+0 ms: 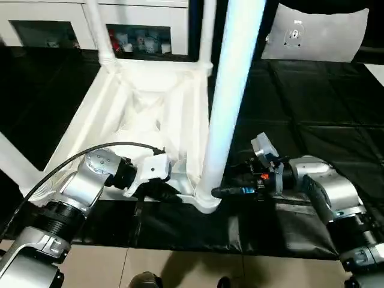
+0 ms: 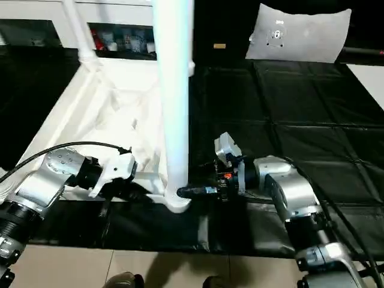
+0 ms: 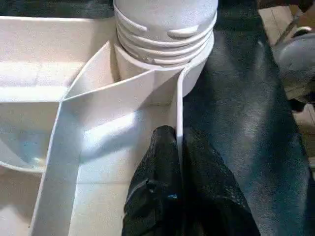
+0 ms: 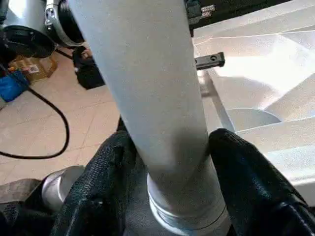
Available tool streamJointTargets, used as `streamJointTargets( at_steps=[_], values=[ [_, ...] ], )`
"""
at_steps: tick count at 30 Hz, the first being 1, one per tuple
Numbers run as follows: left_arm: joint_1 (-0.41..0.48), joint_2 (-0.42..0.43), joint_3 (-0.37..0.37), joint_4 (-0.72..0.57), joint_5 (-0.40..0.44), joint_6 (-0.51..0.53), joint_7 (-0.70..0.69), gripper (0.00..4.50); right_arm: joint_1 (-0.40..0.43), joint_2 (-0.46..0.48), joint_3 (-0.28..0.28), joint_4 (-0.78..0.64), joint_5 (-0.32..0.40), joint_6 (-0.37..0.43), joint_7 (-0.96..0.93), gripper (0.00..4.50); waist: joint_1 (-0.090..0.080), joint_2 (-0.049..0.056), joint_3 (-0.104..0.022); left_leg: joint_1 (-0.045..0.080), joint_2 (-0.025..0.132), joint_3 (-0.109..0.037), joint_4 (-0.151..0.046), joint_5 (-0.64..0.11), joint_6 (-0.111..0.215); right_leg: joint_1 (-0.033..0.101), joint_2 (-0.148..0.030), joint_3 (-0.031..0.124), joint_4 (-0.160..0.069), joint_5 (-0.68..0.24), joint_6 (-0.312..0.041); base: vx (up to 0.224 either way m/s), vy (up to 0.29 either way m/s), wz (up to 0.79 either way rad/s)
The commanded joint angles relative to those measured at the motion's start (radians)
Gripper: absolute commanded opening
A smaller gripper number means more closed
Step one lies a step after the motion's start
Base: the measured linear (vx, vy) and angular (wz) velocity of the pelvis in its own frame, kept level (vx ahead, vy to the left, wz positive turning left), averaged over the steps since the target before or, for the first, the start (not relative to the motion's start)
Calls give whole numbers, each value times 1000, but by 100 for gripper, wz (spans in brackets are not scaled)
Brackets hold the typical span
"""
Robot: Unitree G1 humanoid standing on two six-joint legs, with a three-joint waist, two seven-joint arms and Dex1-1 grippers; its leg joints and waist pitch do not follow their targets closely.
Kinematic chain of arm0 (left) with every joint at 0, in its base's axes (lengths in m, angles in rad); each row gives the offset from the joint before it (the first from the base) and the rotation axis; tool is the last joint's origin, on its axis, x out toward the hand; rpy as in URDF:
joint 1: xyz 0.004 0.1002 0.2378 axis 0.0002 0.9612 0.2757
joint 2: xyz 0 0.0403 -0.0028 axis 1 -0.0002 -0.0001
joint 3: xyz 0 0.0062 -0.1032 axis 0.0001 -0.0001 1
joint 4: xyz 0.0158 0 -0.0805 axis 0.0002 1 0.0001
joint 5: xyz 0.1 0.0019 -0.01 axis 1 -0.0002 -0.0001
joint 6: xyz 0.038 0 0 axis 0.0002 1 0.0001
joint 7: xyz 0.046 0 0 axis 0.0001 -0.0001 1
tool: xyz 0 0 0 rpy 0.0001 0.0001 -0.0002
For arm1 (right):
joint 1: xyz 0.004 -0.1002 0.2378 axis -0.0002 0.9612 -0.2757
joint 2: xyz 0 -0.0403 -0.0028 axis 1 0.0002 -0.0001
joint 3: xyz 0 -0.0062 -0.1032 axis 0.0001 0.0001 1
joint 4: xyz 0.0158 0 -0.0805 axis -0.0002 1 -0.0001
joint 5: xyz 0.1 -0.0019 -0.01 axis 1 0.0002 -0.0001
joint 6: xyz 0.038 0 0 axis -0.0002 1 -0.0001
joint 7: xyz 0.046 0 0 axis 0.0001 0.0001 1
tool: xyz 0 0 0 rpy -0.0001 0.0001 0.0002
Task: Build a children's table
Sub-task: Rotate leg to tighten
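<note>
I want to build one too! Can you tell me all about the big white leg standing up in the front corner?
The leg is a long, smooth white plastic tube, standing upright and running out of the picture's top. Its ridged foot sits in the round corner socket of the upturned table top. The right gripper has a black finger on each side near its base. The left gripper pinches the top's wall beside that socket.

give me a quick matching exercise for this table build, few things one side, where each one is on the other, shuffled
Things:
1. left gripper
2. right gripper
3. near leg
4. cabinet

Places or states:
a. upright in the tabletop's near corner socket
b. behind the tabletop, at the far side
c. jaws pinching the tabletop's side wall
d. jaws around the base of the near leg

Pairs: 1-c, 2-d, 3-a, 4-b
</note>
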Motion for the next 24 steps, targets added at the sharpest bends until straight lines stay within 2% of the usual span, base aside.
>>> streamJointTargets(
  at_steps=[1, 2, 5, 7, 10, 14, 16, 18, 19, 20, 21, 23, 24],
  values=[
    [7, -6, -31, -1, -16, -11, -39, 0, -15, 1, 12, 19, -2, -1, 14, 226, -5, -10, -71, 9, 38, 3, -65, -108, 77, 55, -57, 47, -59, -123, -274, 0, 0, 0],
    [7, -5, -34, 0, -14, -15, -40, 0, -18, 4, 16, 27, -6, -2, 14, 224, -4, -7, -72, 8, 38, 2, -65, -104, 76, 55, -57, 46, -57, -115, -277, 0, 0, 0],
    [6, -6, -36, -1, -9, -14, -42, 0, -22, 7, 25, 35, -10, 5, 20, 205, -4, -8, -73, 7, 36, 2, -64, -96, 77, 57, -55, 45, -55, -92, -280, 0, 0, 0],
    [3, -8, -36, 5, 0, -13, -32, 0, -19, 4, 32, 28, -8, 18, 25, 201, -4, -5, -73, 7, 36, 2, -63, -96, 78, 57, -55, 45, -54, -87, -280, 0, 0, 0],
    [1, -16, -27, 11, 2, 2, -7, 0, -3, 1, 35, 3, 1, 44, 18, 200, -3, -8, -73, 8, 36, 2, -63, -95, 78, 58, -54, 45, -54, -81, -282, 0, 0, 0],
    [-12, -74, 10, -2, -5, 128, 113, 0, 64, 27, 34, -86, 3, 87, -82, 198, -2, -8, -68, 10, 37, 3, -66, -107, 74, 55, -54, 47, -58, -102, -276, 0, 0, 0],
    [-21, -123, 35, -7, -14, 190, 194, 0, 99, 79, 40, -125, -29, 96, -201, 198, -4, -13, -58, 10, 36, 2, -72, -147, 60, 51, -56, 48, -68, -183, -257, 0, 0, 0],
    [-27, -161, 45, -9, -7, 229, 257, 0, 117, 139, 41, -140, -60, 120, -321, 198, -10, -10, -45, 11, 31, -4, -81, -238, 22, 48, -63, 46, -94, -423, -188, 0, 0, 0],
    [-30, -173, 47, -6, -1, 241, 280, 0, 119, 162, 39, -139, -68, 133, -362, 196, -13, -13, -44, 11, 31, -7, -83, -251, 11, 49, -64, 47, -97, -464, -168, 0, 0, 0],
    [-35, -193, 50, -1, 9, 256, 318, 0, 120, 203, 31, -132, -77, 146, -426, 195, -22, -13, -38, 7, 28, -14, -90, -286, -4, 49, -64, 42, -104, -549, -130, 0, 0, 0],
    [-35, -193, 50, -1, 9, 256, 318, 0, 120, 203, 31, -132, -77, 146, -426, 195, -31, -14, -35, 12, 26, -18, -92, -321, -14, 42, -66, 40, -115, -623, -94, 0, 0, 0],
    [-49, -241, 69, 14, 24, 299, 403, 0, 114, 292, 6, -115, -82, 179, -560, 194, -47, -12, -31, 19, 22, -24, -92, -369, -19, 33, -67, 36, -130, -694, -61, 0, 0, 0],
    [-53, -255, 74, 16, 28, 312, 428, 0, 111, 318, -2, -109, -85, 187, -602, 193, -50, -13, -32, 20, 22, -26, -92, -369, -20, 33, -68, 36, -130, -693, -57, 0, 0, 0]
  ],
)
